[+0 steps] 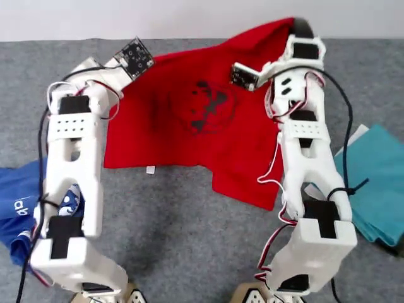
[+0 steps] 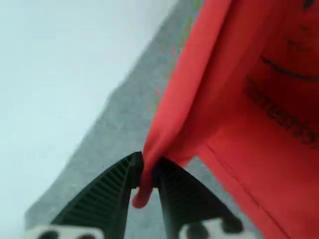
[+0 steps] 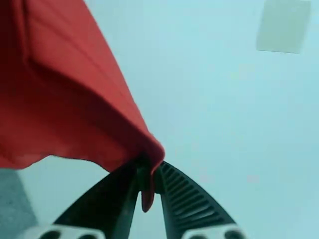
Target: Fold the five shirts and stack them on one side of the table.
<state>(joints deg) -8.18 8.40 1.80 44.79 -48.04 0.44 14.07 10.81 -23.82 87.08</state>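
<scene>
red shirt [image 1: 170, 132], upper centre: plain red, dark graphic print mid-chest, small white tag at hem | blue shirt [image 1: 16, 208], lower left: blue, white lettering | teal shirt [image 1: 379, 183], right edge: plain teal | table [image 1: 189, 240]: mottled grey | left arm [image 1: 72, 158], right arm [image 1: 309, 151]: white, black blocks | left gripper [image 2: 146, 162], right gripper [image 3: 148, 167]: black, ribbed

- red shirt [image 1: 177, 139]: the part on the right arm's side is hidden behind the right arm [image 1: 309, 158]; dark chest print too blurred to make out
- blue shirt [image 1: 16, 208]: cut off by the high view's left edge; partly hidden under the left arm [image 1: 69, 164]
- teal shirt [image 1: 379, 183]: cut off by the right edge
- white tag [image 1: 151, 169] at the red hem: too small to read
</scene>
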